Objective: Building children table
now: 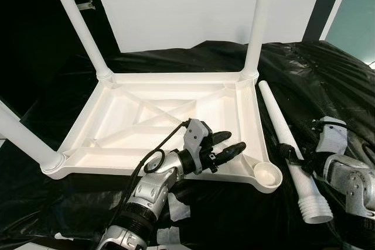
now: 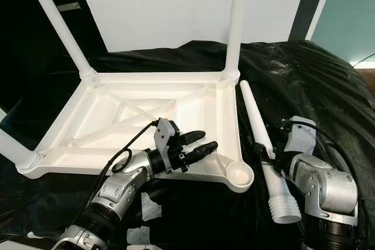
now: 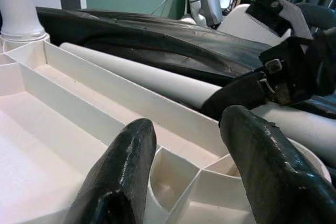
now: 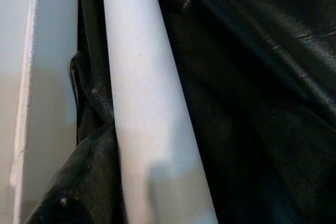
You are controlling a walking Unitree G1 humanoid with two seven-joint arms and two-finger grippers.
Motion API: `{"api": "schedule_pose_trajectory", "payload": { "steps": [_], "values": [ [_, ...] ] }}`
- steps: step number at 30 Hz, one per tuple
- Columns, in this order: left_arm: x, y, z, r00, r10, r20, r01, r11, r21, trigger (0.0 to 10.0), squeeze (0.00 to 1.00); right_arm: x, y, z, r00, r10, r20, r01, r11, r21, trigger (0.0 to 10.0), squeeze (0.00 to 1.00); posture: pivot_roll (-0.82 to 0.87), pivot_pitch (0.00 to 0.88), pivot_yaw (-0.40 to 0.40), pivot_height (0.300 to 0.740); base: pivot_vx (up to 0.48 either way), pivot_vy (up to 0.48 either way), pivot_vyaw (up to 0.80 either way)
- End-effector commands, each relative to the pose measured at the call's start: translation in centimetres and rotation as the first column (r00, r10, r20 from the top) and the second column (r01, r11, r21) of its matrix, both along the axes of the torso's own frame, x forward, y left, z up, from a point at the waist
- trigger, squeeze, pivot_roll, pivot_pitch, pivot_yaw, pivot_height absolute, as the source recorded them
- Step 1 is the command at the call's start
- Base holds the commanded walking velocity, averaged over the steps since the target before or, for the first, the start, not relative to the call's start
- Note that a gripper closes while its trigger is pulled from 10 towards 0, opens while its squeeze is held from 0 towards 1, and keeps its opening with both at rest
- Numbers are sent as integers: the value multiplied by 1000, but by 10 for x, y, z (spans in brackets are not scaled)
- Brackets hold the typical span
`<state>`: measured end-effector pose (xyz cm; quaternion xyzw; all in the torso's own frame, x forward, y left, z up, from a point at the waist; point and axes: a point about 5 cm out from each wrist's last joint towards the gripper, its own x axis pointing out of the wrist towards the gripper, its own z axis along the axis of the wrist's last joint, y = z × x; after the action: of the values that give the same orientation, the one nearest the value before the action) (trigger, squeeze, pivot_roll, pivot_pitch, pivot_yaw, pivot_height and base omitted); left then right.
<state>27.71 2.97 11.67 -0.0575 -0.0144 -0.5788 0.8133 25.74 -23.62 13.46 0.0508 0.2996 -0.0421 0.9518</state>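
Tabletop (image 1: 146, 121) inverted on black sheet (image 1: 304, 74), three legs fitted | empty socket (image 1: 266, 175) at 3 o'clock of left hand (image 1: 229, 146), fingers apart | loose leg (image 1: 287, 141) clamped in right hand (image 2: 266, 155), axis 12–6, right arm nearer.

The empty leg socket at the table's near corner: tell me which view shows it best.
The left eye view: the socket sits whole and unobstructed at the table top's corner, beside the loose leg. The right eye view shows the same. The left wrist view catches part of its rim behind the right pincer. The right wrist view shows the leg.
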Motion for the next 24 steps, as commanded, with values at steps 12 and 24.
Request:
{"api": "schedule_pose_trajectory", "payload": {
  "steps": [12, 24],
  "values": [
    [-2, -1, -3, 999, -35, 17, 34, 999, 25, 10000, 0, 12, 21, 5, 985, 100, 139, -88, 992, -93, 0, 0, -129, 0, 48, 740, 0, 0, 0],
    [1, -4, 0, 999, -48, 0, 48, 999, 10, 10000, 0, 7, 39, 41, 875, 292, 387, -182, 938, -295, 0, 0, -163, 0, 69, 740, 0, 0, 0]
  ]
}}
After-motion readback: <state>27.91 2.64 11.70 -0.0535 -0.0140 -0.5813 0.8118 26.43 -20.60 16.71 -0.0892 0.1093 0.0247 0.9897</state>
